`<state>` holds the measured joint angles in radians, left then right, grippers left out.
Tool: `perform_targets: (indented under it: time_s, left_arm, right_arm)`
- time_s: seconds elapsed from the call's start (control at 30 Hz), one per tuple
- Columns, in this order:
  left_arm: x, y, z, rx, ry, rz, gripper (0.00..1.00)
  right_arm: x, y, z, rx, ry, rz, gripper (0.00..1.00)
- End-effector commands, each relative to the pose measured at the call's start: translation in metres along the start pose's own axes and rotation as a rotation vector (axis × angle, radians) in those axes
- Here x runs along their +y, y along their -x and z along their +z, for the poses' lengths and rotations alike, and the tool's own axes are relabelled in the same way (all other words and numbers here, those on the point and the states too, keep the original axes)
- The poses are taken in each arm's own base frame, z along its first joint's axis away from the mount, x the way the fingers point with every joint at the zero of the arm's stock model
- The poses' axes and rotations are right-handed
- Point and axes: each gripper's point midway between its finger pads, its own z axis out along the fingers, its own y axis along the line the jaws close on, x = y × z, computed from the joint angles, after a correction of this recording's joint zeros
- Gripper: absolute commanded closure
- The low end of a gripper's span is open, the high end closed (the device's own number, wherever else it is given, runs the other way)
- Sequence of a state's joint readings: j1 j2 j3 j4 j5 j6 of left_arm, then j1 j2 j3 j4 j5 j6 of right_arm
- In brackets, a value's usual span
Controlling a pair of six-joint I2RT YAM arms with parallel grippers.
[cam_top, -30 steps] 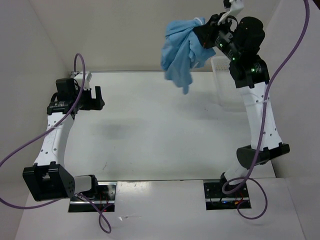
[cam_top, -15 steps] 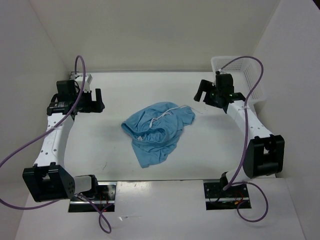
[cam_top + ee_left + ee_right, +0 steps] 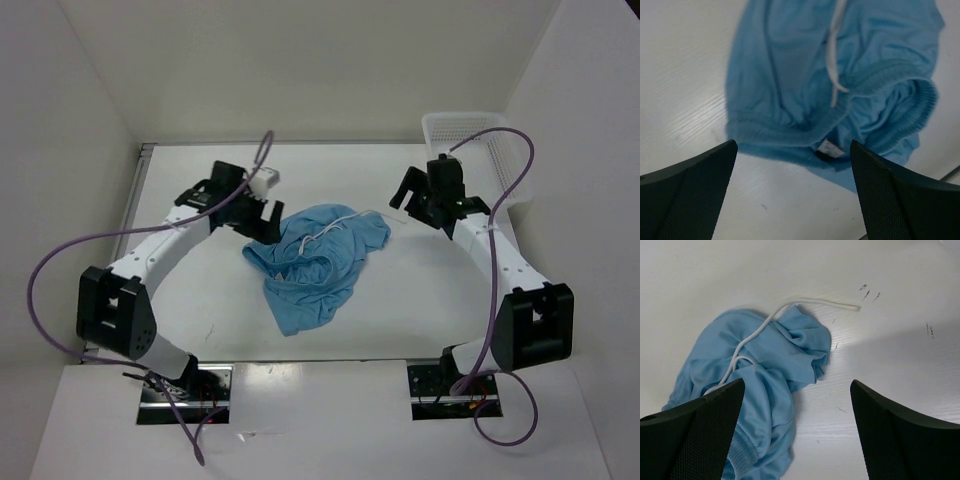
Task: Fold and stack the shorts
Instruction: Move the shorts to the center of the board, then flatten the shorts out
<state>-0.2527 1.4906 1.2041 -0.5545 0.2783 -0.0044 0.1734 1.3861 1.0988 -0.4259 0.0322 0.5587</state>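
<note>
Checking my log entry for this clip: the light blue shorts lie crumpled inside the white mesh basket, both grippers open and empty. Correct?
Not quite. The top external view shows the light blue shorts crumpled on the table, not inside the white mesh basket at the far right corner. The left gripper and right gripper are indeed open and empty.

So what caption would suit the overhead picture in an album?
Crumpled light blue shorts lie on the white table between the open left hand and the open right hand.
</note>
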Motion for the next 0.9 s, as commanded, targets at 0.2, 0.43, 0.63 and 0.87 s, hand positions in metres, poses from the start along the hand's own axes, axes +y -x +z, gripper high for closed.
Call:
perform_targets:
  time_s: [0.2, 0.43, 0.63, 0.87]
  left_arm:
    - [-0.171, 0.004, 0.05, 0.11, -0.328, 0.315, 0.1]
    - [-0.195, -0.016, 0.077, 0.16, -0.347, 0.367, 0.27]
    - [-0.18, -0.029, 0.098, 0.209, -0.257, 0.375, 0.37]
    - [-0.183, -0.012, 0.117, 0.16, -0.245, 0.383, 0.66]
  right_arm:
    - [-0.007, -0.03, 0.049, 0.063, -0.072, 0.013, 0.16]
    - [-0.005, -0.053, 0.075, 0.133, -0.047, 0.007, 0.19]
    - [0.001, -0.088, 0.092, 0.221, -0.005, -0.023, 0.19]
    - [0.008, -0.093, 0.104, 0.212, 0.006, -0.018, 0.34]
